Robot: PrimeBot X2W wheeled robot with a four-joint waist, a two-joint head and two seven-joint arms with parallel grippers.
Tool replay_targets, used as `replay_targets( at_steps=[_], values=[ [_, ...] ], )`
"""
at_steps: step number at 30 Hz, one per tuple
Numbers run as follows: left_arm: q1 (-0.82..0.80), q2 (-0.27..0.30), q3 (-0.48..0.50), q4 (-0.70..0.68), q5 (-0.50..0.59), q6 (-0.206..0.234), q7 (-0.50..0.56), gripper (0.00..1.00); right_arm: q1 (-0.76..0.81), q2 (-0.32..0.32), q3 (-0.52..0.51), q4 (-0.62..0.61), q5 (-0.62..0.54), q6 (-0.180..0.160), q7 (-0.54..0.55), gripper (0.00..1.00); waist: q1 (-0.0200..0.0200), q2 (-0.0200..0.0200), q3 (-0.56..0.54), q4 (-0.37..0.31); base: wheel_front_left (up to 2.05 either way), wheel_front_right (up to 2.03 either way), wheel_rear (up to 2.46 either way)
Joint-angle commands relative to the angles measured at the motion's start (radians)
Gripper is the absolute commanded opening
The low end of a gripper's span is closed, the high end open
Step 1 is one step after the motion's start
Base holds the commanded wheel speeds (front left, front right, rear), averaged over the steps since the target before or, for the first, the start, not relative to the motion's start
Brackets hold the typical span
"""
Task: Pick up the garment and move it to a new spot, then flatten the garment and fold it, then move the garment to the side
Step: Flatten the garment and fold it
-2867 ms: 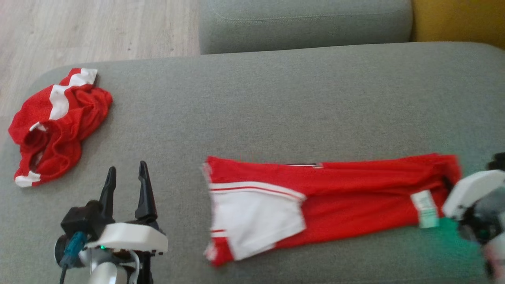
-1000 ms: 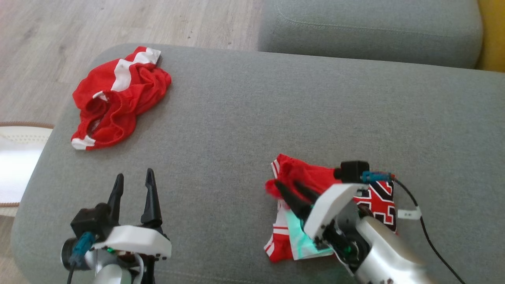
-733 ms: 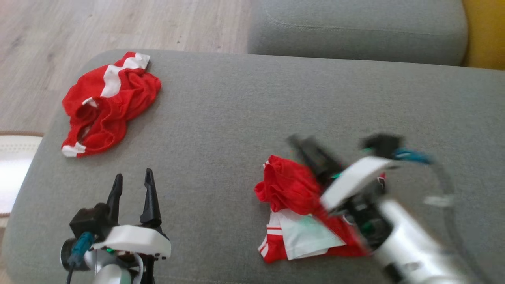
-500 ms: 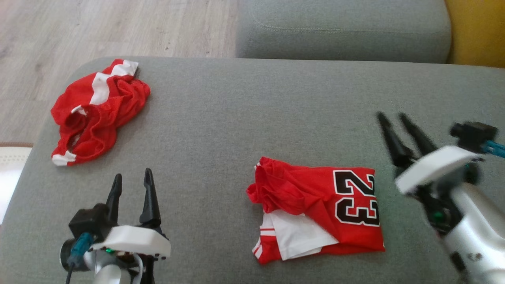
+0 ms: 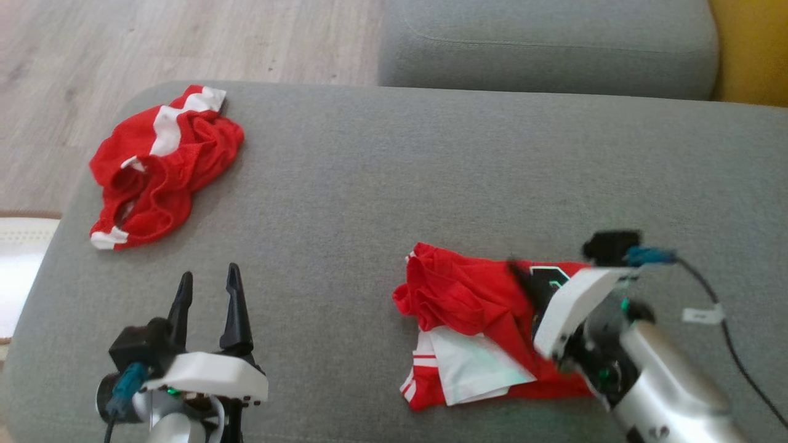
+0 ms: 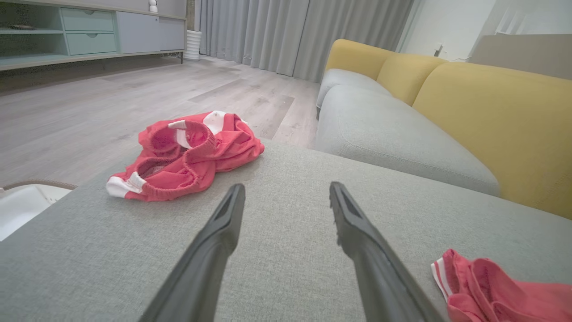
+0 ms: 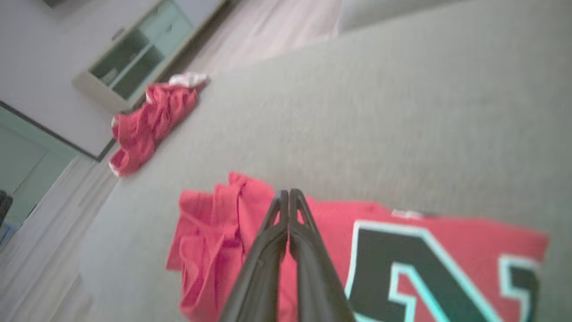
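Note:
The folded red jersey (image 5: 468, 301) with a black number and a white panel lies on the grey cushion (image 5: 381, 184), right of centre. Its left part is bunched up. My right gripper (image 5: 516, 269) is blurred and sits over the jersey's numbered half. In the right wrist view the right gripper (image 7: 286, 192) is shut with nothing between its fingers, pointing over the jersey (image 7: 402, 241). My left gripper (image 5: 206, 280) stands open at the lower left, apart from the cloth. In the left wrist view the left gripper (image 6: 286, 190) frames bare cushion, and the jersey (image 6: 491, 286) shows at the lower right.
A second red-and-white garment (image 5: 160, 160) lies crumpled at the cushion's far left corner. A grey seat cushion (image 5: 542, 43) and a yellow backrest (image 5: 751, 49) lie beyond. Wooden floor (image 5: 123, 43) and a white object (image 5: 18, 246) are off the left edge.
My right arm has swung back from the right and now sits over the jersey's number, its fingers now shut. The left arm has stayed still. The camera has shifted slightly.

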Motion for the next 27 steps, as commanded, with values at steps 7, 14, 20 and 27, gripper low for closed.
replay_targets(
  at_steps=[7, 14, 20, 27],
  values=[
    [-0.041, 0.0, 0.032, -0.025, -0.01, 0.001, -0.012, 1.0, 0.058, 0.029, 0.062, -0.043, 0.115, 0.007, 0.241, 0.0, 0.0, 0.0, 0.008, 0.044, 0.0, 0.0, 0.0],
    [-0.041, 0.0, 0.032, -0.025, -0.013, 0.005, -0.012, 1.0, 0.108, 0.092, 0.141, -0.149, 0.237, 0.007, 0.296, 0.0, 0.0, 0.0, 0.012, 0.043, 0.0, 0.0, 0.0],
    [-0.045, 0.0, 0.029, -0.027, -0.012, 0.01, -0.012, 1.0, 0.102, 0.089, 0.167, -0.257, 0.301, 0.007, 0.227, 0.0, 0.0, 0.0, 0.008, 0.016, 0.0, 0.0, 0.0],
    [-0.038, 0.0, 0.038, -0.039, -0.008, 0.006, -0.012, 1.0, 0.073, -0.027, 0.081, -0.377, 0.277, 0.007, 0.014, 0.39, 0.0, 0.0, -0.011, -0.043, 0.0, 0.0, 0.0]
  ],
)
